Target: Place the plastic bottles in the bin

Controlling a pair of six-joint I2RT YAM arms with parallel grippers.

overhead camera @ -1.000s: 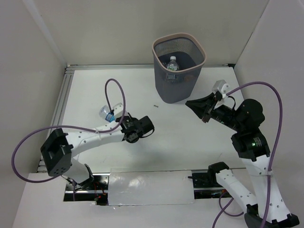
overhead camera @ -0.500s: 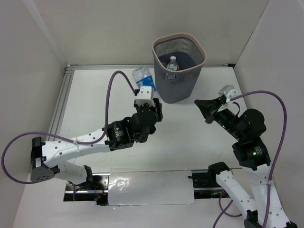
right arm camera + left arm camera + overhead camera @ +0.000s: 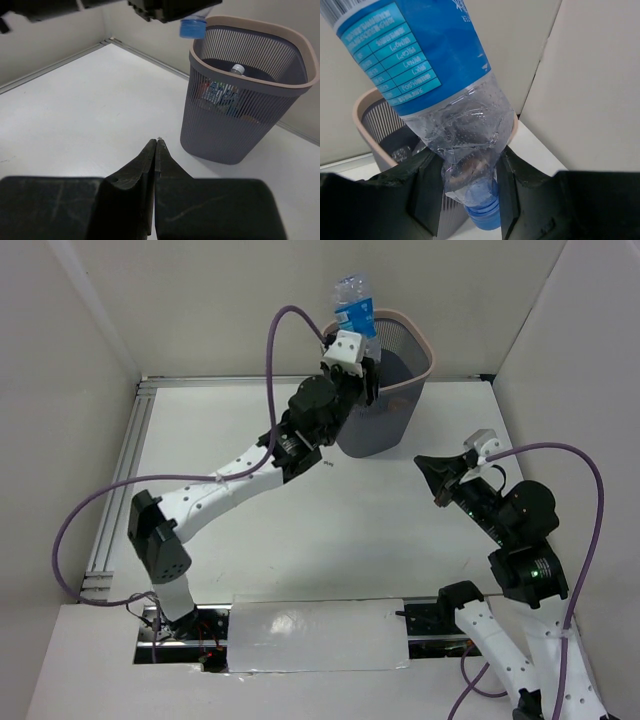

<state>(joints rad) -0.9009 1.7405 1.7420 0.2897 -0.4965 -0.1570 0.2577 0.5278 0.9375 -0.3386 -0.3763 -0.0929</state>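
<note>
My left gripper is shut on the neck of a clear plastic bottle with a blue label, holding it over the left rim of the bin. In the left wrist view the bottle points down and away, its blue cap between the fingers, with the bin's beige rim below. The right wrist view shows the dark mesh bin with other bottles lying inside. My right gripper is shut and empty, high over the table to the right of the bin.
White walls close in the table at the back and on both sides. An aluminium rail runs along the left edge. Purple cables loop above both arms.
The left arm has swung the bottle from the left of the table up to the bin's rim. The right gripper has closed and drawn back a little to the right.
</note>
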